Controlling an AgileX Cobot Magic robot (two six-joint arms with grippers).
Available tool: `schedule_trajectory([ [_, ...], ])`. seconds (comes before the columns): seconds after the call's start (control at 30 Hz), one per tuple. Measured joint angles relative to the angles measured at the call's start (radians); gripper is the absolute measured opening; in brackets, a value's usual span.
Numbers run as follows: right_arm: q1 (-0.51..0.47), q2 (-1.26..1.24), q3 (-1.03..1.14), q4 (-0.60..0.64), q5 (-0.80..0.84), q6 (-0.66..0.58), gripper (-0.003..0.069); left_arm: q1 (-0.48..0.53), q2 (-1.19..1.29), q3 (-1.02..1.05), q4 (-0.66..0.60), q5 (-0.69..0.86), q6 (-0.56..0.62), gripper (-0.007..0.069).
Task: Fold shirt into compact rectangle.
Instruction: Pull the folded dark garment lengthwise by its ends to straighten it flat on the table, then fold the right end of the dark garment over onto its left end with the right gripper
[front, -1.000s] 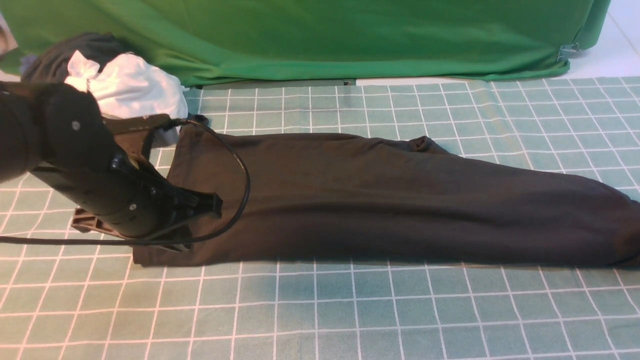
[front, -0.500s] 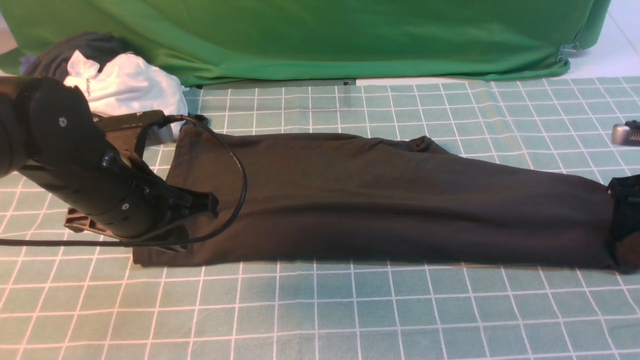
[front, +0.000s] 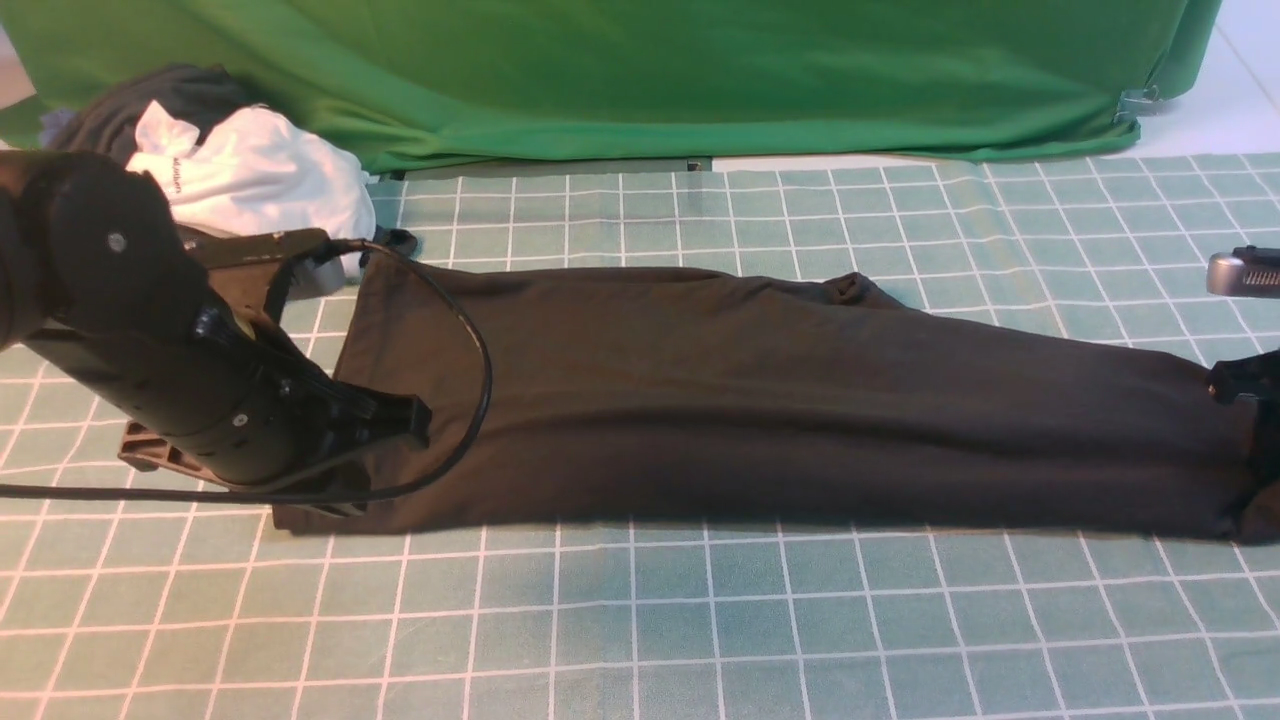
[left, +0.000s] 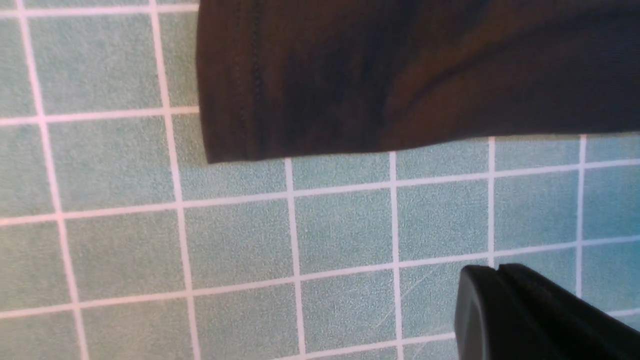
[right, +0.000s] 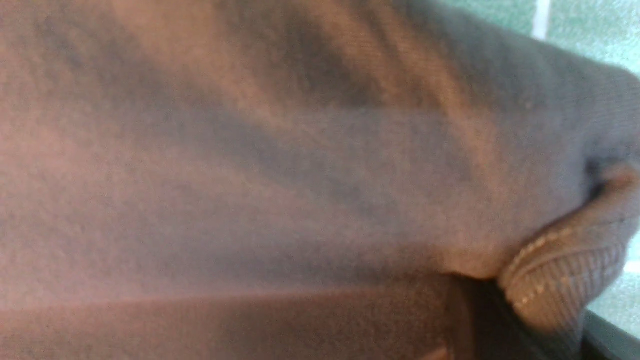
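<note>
Shirt (front: 780, 400) lengthwise on mat (front: 640, 620), hem by left end effector (front: 380, 455), collar end at right end effector (front: 1250, 388), both grips unclear.

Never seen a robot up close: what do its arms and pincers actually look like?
Left arm: rounded matte-black tube, silver screws, brown bracket, looping black cable. Its pincer is black and angular. Right arm: only black and grey bits show at the edge.

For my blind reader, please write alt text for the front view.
A long black shirt, folded into a narrow strip, lies across a teal checked table cover. The black left robot arm reaches over its left end.
</note>
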Motion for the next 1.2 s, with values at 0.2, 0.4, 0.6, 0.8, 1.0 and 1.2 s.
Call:
schedule_trajectory([
  [0.2,-0.046,-0.066,0.000,-0.071,0.003,0.050,0.0046,0.000,-0.137,0.001,0.093,0.017,-0.047,0.0011],
  [0.4,-0.047,-0.185,-0.026,-0.109,0.008,0.085,0.0046,0.000,-0.240,0.001,0.170,0.068,-0.115,0.0011],
  [0.6,0.072,-0.269,-0.142,-0.109,0.089,0.104,0.0046,0.000,-0.272,0.001,0.171,0.100,-0.132,0.0011],
  [0.8,0.290,-0.277,-0.286,-0.052,0.155,0.154,0.0046,0.000,-0.273,0.001,0.143,0.101,-0.137,0.0011],
  [1.0,0.519,-0.252,-0.359,0.071,0.104,0.214,0.0045,0.000,-0.273,0.001,0.122,0.087,-0.137,0.0011],
  [1.2,0.715,-0.170,-0.362,0.195,-0.012,0.247,0.0045,0.000,-0.273,0.001,0.107,0.071,-0.137,0.0011],
])
